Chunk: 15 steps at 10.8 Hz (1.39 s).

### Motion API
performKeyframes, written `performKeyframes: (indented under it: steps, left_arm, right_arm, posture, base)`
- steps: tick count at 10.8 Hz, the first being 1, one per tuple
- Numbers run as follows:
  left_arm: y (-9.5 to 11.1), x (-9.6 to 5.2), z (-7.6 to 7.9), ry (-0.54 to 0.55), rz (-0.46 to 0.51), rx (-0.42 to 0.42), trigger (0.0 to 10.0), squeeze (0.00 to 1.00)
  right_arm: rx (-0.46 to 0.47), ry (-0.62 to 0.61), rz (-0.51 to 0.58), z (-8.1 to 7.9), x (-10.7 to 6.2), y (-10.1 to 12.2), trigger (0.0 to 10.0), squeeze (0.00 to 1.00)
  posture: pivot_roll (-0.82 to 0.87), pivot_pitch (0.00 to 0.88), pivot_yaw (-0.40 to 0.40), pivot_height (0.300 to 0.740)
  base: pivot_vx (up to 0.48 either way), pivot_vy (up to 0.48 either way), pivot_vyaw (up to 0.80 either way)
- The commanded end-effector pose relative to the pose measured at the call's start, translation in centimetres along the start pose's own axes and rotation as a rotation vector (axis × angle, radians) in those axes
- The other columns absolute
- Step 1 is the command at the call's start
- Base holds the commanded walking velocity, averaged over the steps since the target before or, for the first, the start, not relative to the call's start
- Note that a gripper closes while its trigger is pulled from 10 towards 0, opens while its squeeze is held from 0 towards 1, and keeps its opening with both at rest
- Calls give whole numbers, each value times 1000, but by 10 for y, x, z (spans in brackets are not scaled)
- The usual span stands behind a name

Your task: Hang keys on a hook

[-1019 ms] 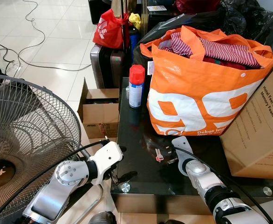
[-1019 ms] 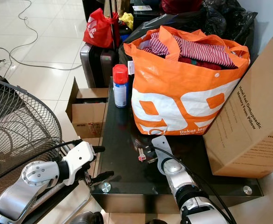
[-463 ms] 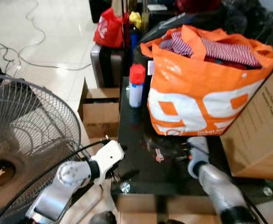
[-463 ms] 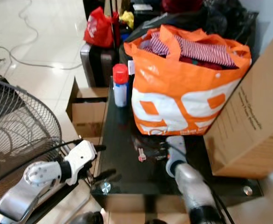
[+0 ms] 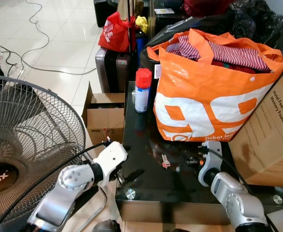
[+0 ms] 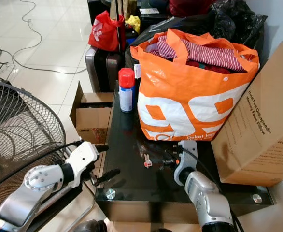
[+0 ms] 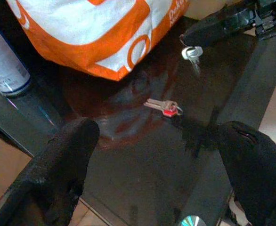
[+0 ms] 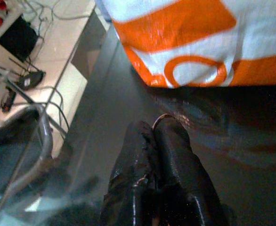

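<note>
Right tool (image 8: 159, 129) pinched closed on key ring (image 7: 191, 52) above bench (image 5: 146, 179); left tool (image 7: 152, 155) spread wide, empty, near front-left corner.

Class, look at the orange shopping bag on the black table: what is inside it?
The orange bag holds red-and-white striped cloth bulging at its open top. Anything deeper is hidden by the bag's walls.

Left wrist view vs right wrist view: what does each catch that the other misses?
Left wrist view: red-tagged keys lying on the table, a spray can, and the left hand, open. Right wrist view: floor cables and a metal tube frame. Both: the right hand shut on a silver key, the orange bag and the black glass table.
</note>
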<state>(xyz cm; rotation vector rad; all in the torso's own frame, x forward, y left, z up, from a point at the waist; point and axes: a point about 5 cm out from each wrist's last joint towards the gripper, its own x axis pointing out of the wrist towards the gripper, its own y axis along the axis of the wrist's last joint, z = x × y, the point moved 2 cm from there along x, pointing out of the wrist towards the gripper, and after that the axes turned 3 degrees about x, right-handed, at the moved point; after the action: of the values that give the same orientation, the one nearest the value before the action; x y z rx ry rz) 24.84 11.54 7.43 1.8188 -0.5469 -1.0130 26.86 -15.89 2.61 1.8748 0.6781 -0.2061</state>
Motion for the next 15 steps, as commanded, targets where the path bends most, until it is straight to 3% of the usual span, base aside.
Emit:
performKeyframes:
  steps: [1,4,6,11,13,14,15]
  left_arm:
    - [3,0,-4,25,20,-14,10000,624]
    - [20,-3,-20,204,148,-154,10000,624]
    - [21,-7,-26,273,159,-166,10000,620]
    - [25,-12,-40,419,161,-119,10000,624]
    - [25,-12,-40,439,155,-112,10000,620]
    - [26,-11,-39,440,148,-99,10000,620]
    - [26,-12,-39,447,147,-97,10000,620]
  right_arm:
    - [45,-7,30,1,-3,8,0,0]
    - [323,90,151,-12,-15,31,0,0]
    - [453,124,217,-19,-20,43,0,0]
    - [442,87,286,-26,-33,66,0,0]
    - [413,62,276,-28,-33,64,0,0]
    - [340,5,259,-28,-31,65,10000,0]
    - [271,-18,268,-28,-32,69,10000,0]
  posture:
    - [-15,0,-10,740]
    - [5,0,-28,740]
    - [9,0,-25,740]
    - [10,0,-16,740]
    - [14,0,-19,740]
    - [14,0,-22,740]
    - [17,0,-24,740]
  base:
    - [0,0,0]
    - [0,0,0]
    - [0,0,0]
    - [0,0,0]
    - [0,0,0]
    - [0,0,0]
    - [0,0,0]
